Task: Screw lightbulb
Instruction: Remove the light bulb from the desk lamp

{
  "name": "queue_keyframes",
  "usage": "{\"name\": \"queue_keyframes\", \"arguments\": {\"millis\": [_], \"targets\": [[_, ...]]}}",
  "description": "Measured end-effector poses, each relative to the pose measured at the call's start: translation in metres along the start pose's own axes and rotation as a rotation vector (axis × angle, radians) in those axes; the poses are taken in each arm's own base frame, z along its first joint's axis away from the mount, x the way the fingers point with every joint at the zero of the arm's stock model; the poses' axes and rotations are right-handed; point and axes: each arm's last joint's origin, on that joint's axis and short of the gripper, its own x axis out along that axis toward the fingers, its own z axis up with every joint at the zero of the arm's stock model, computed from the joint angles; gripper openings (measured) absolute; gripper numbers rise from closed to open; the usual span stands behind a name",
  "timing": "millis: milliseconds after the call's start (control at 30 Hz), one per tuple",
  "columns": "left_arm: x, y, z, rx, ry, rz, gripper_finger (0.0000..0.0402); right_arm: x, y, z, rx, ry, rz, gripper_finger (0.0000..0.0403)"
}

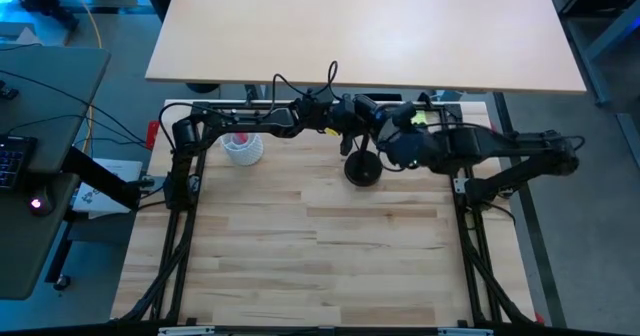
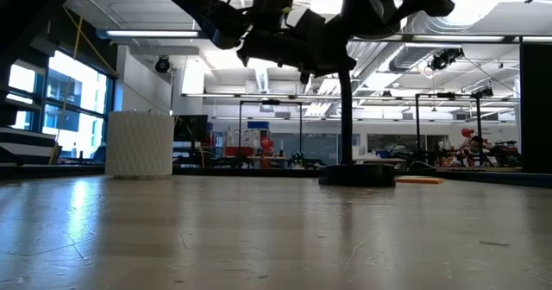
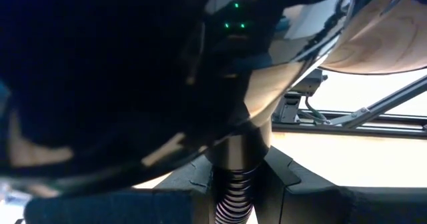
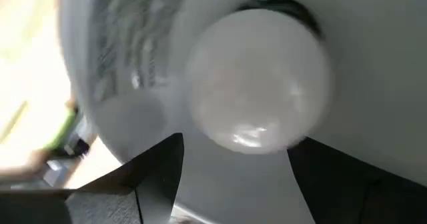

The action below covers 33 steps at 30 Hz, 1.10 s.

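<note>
No readable writing, lightbulb [image 4: 259, 84] seated in lamp shade [image 4: 127, 64], right gripper [image 4: 227, 177] open around it, left gripper [image 3: 233, 184] clamping lamp neck [image 3: 235, 184].

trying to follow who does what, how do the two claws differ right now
The left claw is pinched nearly shut on the lamp's ribbed neck; the right claw stands open around the white bulb sitting inside the shade. The left comes from the cup side, the right from the opposite side. Both meet at the lamp head, above its base.
</note>
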Motion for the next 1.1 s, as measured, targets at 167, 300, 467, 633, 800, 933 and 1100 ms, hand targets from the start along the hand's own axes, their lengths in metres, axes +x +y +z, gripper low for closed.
{"name": "queue_keyframes", "arguments": {"millis": [167, 300, 467, 633, 800, 933, 1100], "targets": [[0.000, -0.001, 0.000, -0.001, 0.003, -0.005, 0.0052, -0.015, 0.007, 0.001, 0.424, -0.010, -0.015, 0.0265], [0.000, 0.000, 0.000, -0.002, 0.005, -0.004, 0.0052, -0.025, 0.014, -0.004, 0.881, -0.053, 0.056, 0.0265], [0.000, 0.000, 0.000, -0.003, 0.004, -0.004, 0.0052, -0.030, 0.015, -0.009, 1.437, -0.098, 0.209, 0.0265], [0.000, 0.000, 0.000, -0.006, 0.004, -0.003, 0.0052, -0.030, 0.009, -0.009, 1.776, -0.116, 0.212, 0.0265], [0.000, 0.000, 0.000, -0.008, 0.004, -0.001, 0.0052, -0.022, 0.002, -0.009, 1.824, -0.137, 0.242, 0.0265], [0.000, 0.000, 0.000, -0.009, 0.005, 0.000, 0.0052, -0.014, -0.003, -0.010, 1.843, -0.140, 0.240, 0.0265], [0.000, 0.001, -0.001, -0.003, 0.007, 0.004, 0.0052, -0.002, -0.008, -0.011, 1.778, -0.145, 0.254, 0.0266]]}}
